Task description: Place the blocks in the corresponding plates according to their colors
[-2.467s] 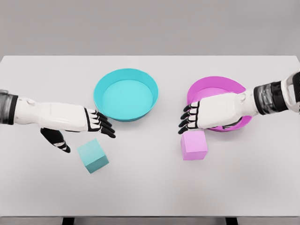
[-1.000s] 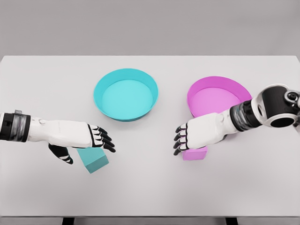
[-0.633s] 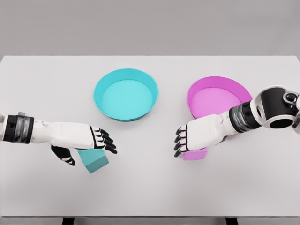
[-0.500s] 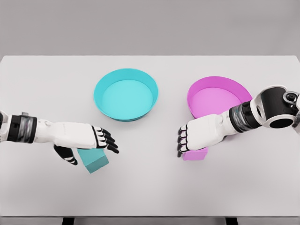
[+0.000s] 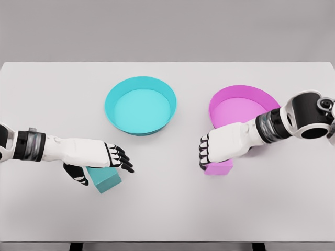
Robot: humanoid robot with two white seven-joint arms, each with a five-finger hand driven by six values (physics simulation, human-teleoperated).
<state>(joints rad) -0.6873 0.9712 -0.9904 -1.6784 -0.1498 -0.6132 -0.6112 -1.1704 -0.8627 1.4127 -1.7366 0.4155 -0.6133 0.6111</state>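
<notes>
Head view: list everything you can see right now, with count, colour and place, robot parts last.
table: one, white, fills the view.
cyan plate: one, cyan, empty, centre-left, far side.
pink plate: one, pink, empty, right, far side.
cyan block: one, cyan, on the table, near left, partly under the left hand.
pink block: one, pink, on the table in front of the pink plate, mostly covered by the right hand.
left hand: white with black fingers, over the cyan block, fingers extended.
right hand: white with black fingers, on the pink block, fingers curling down; grip unclear.

Simulated test bench, plain white worktop (image 5: 167,209), featureless grey backdrop (image 5: 167,29), flat rendered surfaces, no room furnishings were visible
</notes>
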